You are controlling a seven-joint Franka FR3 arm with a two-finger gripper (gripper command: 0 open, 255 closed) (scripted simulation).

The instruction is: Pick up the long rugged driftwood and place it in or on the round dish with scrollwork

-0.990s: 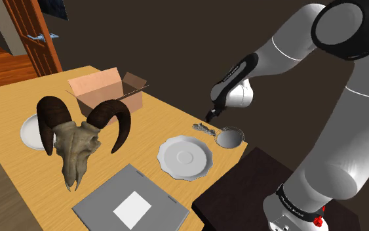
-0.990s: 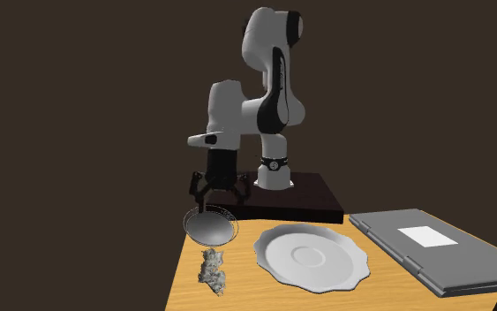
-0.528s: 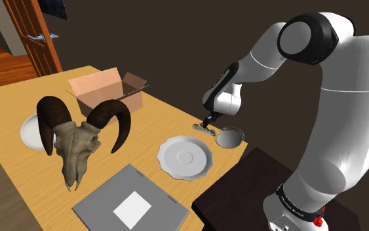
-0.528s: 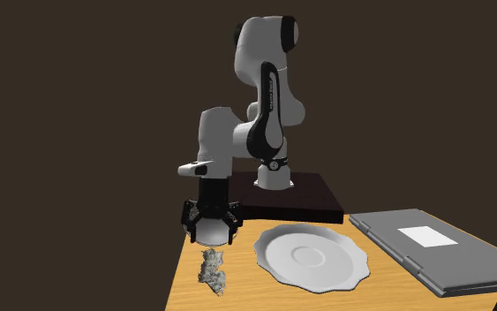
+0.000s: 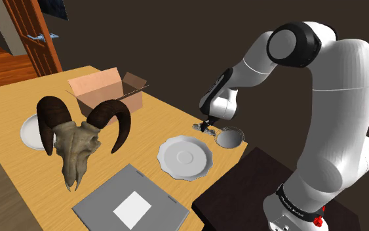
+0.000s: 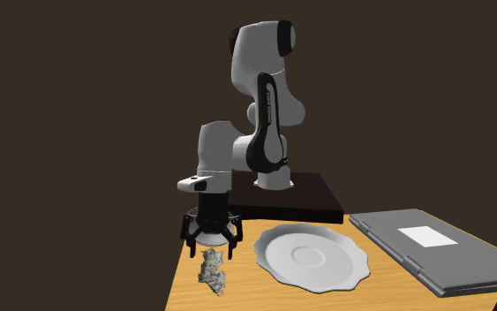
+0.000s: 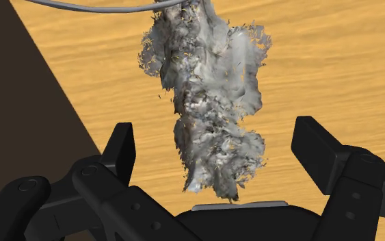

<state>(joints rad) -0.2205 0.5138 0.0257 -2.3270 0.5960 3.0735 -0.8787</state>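
Even, soft render light; sharp edges, dim dark backdrop

black two-finger gripper (image 6: 208, 246): fingers spread, low over the driftwood | long rugged grey-white driftwood (image 6: 212, 269): lying on the light wooden table (image 6: 243, 284) (near its left edge) | white scalloped plate (image 6: 311, 256): just beside, right | flat grey case with white label (image 6: 432, 252): farther right

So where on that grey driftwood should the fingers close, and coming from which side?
Probably across its width, at the narrower stretch near the middle, coming straight down from above. The driftwood lies flat on the wooden table, long and ragged, so only its short width fits between the fingers. The gripper is open above it, one finger on each long side, neither touching it.
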